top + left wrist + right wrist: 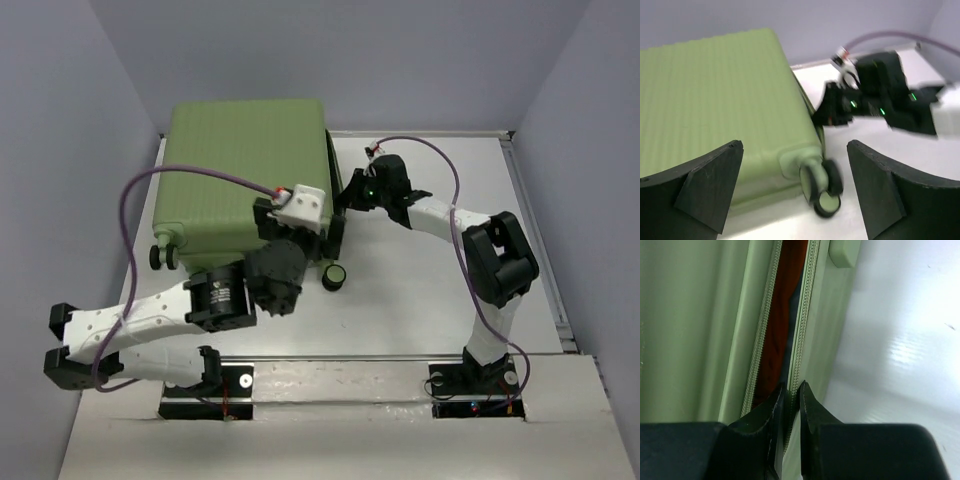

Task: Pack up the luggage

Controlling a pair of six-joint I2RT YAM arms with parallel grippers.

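The luggage [245, 170] is a light-green ribbed suitcase lying flat at the back left of the table. My left gripper [300, 235] is open and empty, hovering by its near right corner. In the left wrist view [795, 147] a black-and-green caster wheel [822, 187] shows between the spread fingers, a little beyond them. My right gripper [345, 195] is at the luggage's right side. In the right wrist view [791, 387] it is shut on the zipper edge [802, 330] of the lower shell. Orange-red cloth [782, 315] shows in the narrow gap between the shells.
A second pair of caster wheels [165, 255] sticks out at the luggage's near left corner. Purple-grey walls close in the table on the left, back and right. A raised rail [545, 260] runs along the table's right edge.
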